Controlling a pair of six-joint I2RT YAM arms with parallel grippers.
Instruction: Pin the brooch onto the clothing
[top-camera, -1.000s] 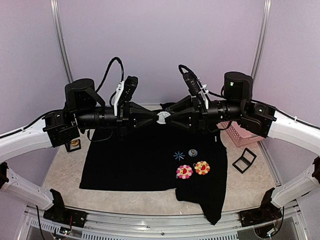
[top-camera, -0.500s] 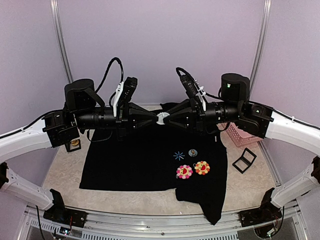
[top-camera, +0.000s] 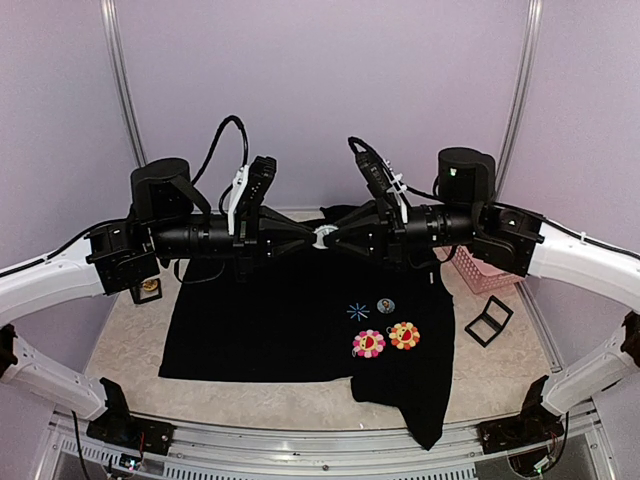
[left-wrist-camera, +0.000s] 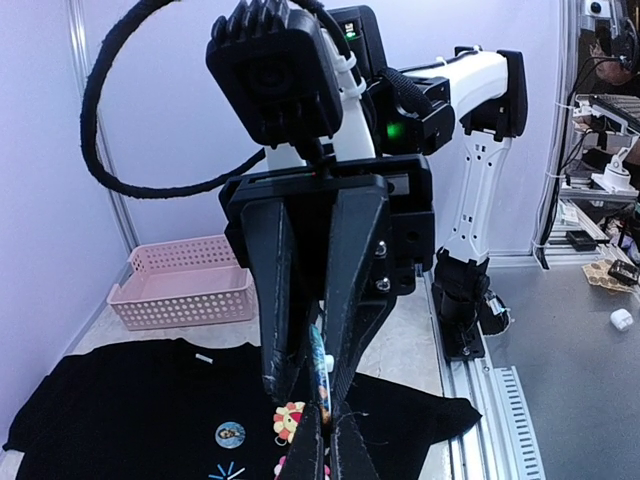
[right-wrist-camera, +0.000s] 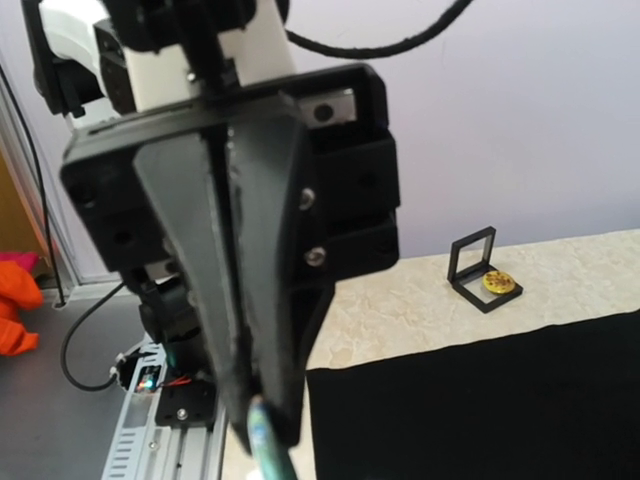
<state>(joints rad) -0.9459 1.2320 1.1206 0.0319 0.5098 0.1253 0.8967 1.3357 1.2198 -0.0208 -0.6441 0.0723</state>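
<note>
left arm: held level above the table (top-camera: 125, 335), forearm reaching inward to meet my other arm tip to tip.
right arm: mirrors it, also level, with a cable looping over the wrist.
left gripper (top-camera: 311, 237): black wedge fingers pressed together on the brooch (top-camera: 325, 236).
right gripper (top-camera: 339, 237): fingers narrowed on both sides of the brooch's rim; I cannot tell whether they press it.
brooch: thin round disc with a pale face, held up in the air between my two tips, over the far edge of the shirt (top-camera: 270, 320).
shirt: soft black cloth lying flat on the pale speckled table, with a light-blue star (top-camera: 357, 311), a pink flower badge (top-camera: 368, 343) and an orange flower badge (top-camera: 404, 335).
basket (top-camera: 482, 272): pink perforated plastic, just beside the shirt.
</note>
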